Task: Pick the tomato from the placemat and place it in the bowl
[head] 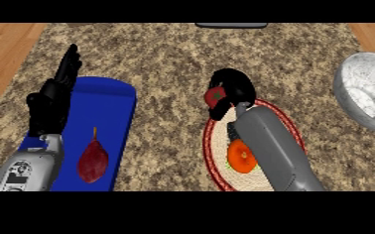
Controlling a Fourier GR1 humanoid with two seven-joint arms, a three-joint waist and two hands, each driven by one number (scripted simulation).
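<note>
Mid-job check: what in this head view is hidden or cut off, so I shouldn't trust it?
- Tomato: partly covered by the right hand curled round it.
- Bowl: cut off by the right edge.
- Orange item on the placemat: partly behind the right forearm; identity unclear.
- Dark object at the top: only a sliver shows.

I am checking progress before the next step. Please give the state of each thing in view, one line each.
Tomato: held by right hand, lifted at the placemat's top edge.
Right hand: fingers curled round tomato.
Left hand: open, resting, fingers up, at the left.
Bowl: at the right edge, no tomato in it.
Placemat: flat, an orange item on it.
Blue mat: flat, a dark red item on it.
</note>
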